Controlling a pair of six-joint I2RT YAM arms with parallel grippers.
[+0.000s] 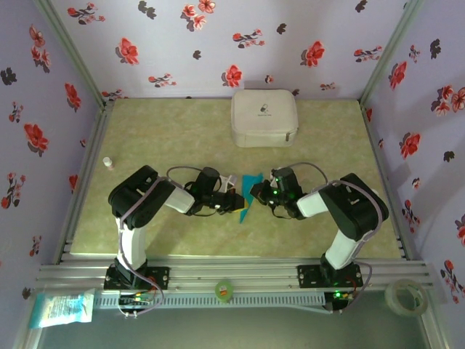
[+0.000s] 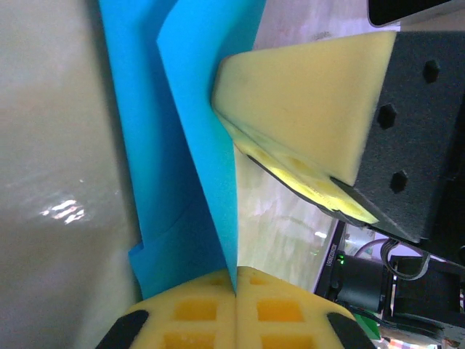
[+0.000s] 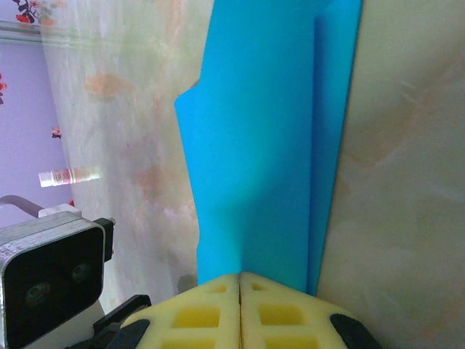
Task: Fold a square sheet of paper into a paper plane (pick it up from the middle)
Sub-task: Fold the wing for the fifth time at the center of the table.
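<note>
We pinch the light, floppy square sheet of paper (image 1: 249, 196) with jaws fully closed, left gripper (image 1: 231, 201) at its 9 o'clock edge, right gripper (image 1: 264, 193) at 3 o'clock

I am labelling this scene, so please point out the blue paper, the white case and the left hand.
blue paper (image 1: 253, 184): top view, its upper part.
white case (image 1: 264, 118): top view, middle of its lid.
left hand (image 2: 235, 282): left wrist view, where its pads meet.

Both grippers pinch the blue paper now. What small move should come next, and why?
Probably lower the blue paper onto the table and press the fold flat. The left gripper and right gripper are both shut on it, and its folded layers stand apart.
</note>
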